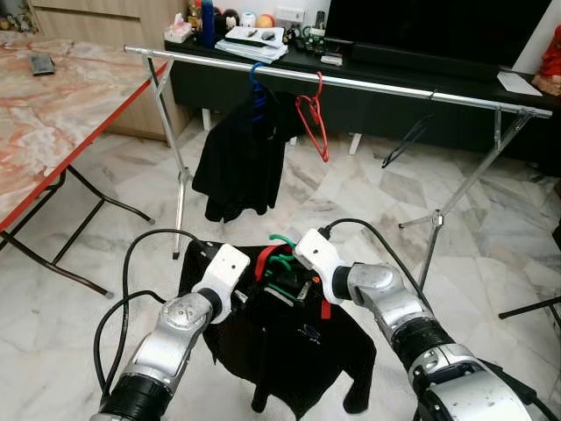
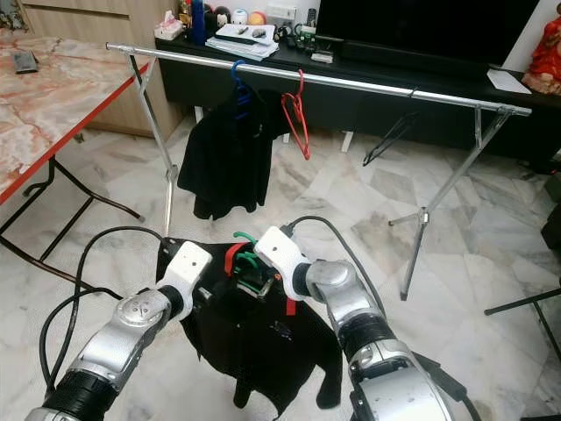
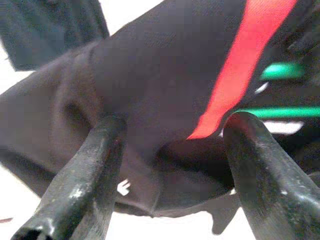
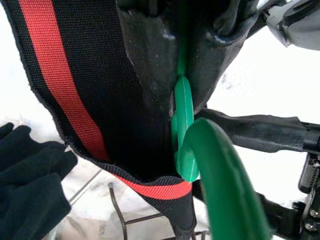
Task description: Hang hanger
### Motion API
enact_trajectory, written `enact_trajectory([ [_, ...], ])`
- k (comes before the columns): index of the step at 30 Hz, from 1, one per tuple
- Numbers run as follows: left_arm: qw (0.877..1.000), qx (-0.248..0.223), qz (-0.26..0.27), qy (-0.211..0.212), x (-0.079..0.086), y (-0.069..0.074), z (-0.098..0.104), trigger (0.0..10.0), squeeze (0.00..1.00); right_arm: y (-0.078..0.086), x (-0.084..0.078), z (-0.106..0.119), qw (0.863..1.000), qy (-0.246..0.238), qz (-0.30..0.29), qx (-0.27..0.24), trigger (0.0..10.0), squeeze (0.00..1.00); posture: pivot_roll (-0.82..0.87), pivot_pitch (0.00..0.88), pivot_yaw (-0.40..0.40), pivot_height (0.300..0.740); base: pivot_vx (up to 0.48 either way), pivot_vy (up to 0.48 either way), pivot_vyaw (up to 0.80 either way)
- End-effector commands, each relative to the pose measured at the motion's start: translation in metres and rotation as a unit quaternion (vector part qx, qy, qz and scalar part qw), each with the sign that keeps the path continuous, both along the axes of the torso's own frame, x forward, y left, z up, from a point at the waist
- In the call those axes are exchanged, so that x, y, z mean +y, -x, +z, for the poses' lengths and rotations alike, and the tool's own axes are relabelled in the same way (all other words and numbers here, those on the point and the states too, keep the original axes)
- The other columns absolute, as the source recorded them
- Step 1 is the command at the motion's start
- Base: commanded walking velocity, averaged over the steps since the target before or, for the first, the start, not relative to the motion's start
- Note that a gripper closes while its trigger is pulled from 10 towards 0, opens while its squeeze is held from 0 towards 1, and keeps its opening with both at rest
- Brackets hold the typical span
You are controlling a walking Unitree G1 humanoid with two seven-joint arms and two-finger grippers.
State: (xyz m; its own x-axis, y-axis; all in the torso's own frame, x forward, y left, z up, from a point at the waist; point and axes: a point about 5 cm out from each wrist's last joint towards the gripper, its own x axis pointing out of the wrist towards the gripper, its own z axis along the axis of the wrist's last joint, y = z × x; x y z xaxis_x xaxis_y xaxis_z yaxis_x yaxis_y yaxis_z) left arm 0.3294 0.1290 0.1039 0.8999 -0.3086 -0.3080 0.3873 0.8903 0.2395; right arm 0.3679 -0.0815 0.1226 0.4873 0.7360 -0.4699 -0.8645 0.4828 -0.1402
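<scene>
The right gripper (image 4: 175, 65) is clamped on the green hanger (image 1: 282, 239) carrying the black garment (image 1: 289, 351), the left gripper (image 3: 170, 150) spread beside it, low before the rail (image 1: 351, 83); next, lift and hook it.

— Head pair, position? 
— Two eyes looked forward and down from head height; both took in the silver rail (image 1: 351, 85), the marble floor (image 1: 368, 202) and the black garment (image 2: 263, 338) between the arms.

— Left wrist? 
— Looked along its own fingers (image 3: 85, 175), very near the garment's dark cloth.

— Right wrist? 
— Closer still, against the green hanger (image 4: 220, 170); it shared the red stripe (image 4: 65, 85) with the left wrist view.
</scene>
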Motion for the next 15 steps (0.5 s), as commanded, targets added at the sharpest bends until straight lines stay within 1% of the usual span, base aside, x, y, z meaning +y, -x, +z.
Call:
enact_trajectory([
  [1, 1.0, 0.002, 0.009, 0.0, -0.005, 0.001, 0.005, 10.0, 0.0, -0.006, 0.003, 0.012, 1.0, -0.004, -0.009, -0.016, 10.0, 0.0, 0.07, 0.089, -0.085, 0.74, 0.0, 0.0, 0.0],
  [3, 1.0, 0.006, 0.01, 0.012, -0.009, 0.002, 0.006, 10.0, 0.0, -0.008, 0.003, 0.014, 1.0, -0.006, -0.018, -0.017, 10.0, 0.0, 0.07, 0.089, -0.086, 0.74, 0.0, 0.0, 0.0],
  [4, 1.0, 0.007, 0.011, 0.022, -0.014, 0.003, 0.009, 10.0, 0.0, -0.009, 0.002, 0.015, 0.999, -0.006, -0.027, -0.019, 10.0, 0.0, 0.07, 0.088, -0.087, 0.74, 0.0, 0.0, 0.0],
  [7, 1.0, 0.004, 0.006, 0.03, -0.023, 0.003, 0.015, 10.0, 0.0, -0.012, 0.003, 0.017, 0.999, -0.011, -0.043, -0.022, 10.0, 0.0, 0.07, 0.086, -0.087, 0.74, 0.0, 0.0, 0.0],
  [9, 0.999, 0.006, -0.004, 0.036, -0.027, 0.004, 0.016, 10.0, 0.0, -0.013, 0.003, 0.019, 0.999, -0.007, -0.043, -0.031, 10.0, 0.0, 0.07, 0.085, -0.087, 0.74, 0.0, 0.0, 0.0],
  [10, 0.999, 0.007, -0.009, 0.036, -0.029, 0.005, 0.016, 10.0, 0.0, -0.013, 0.004, 0.02, 0.998, -0.007, -0.043, -0.034, 10.0, 0.0, 0.08, 0.084, -0.087, 0.74, 0.0, 0.0, 0.0],
  [12, 0.999, 0.001, -0.016, 0.03, -0.03, 0.006, 0.016, 10.0, 0.0, -0.017, 0.006, 0.027, 0.997, -0.021, -0.058, -0.042, 10.0, 0.0, 0.07, 0.082, -0.088, 0.74, 0.0, 0.0, 0.0],
  [14, 1.0, -0.008, 0.01, 0.028, -0.026, 0.004, 0.017, 10.0, 0.0, -0.022, 0.009, 0.039, 0.994, -0.045, -0.083, -0.053, 10.0, 0.0, 0.08, 0.082, -0.09, 0.74, 0.0, 0.0, 0.0],
  [15, 0.999, -0.01, 0.014, 0.028, -0.026, 0.003, 0.018, 10.0, 0.0, -0.023, 0.01, 0.041, 0.993, -0.052, -0.086, -0.053, 10.0, 0.0, 0.08, 0.083, -0.091, 0.74, 0.0, 0.0, 0.0],
])
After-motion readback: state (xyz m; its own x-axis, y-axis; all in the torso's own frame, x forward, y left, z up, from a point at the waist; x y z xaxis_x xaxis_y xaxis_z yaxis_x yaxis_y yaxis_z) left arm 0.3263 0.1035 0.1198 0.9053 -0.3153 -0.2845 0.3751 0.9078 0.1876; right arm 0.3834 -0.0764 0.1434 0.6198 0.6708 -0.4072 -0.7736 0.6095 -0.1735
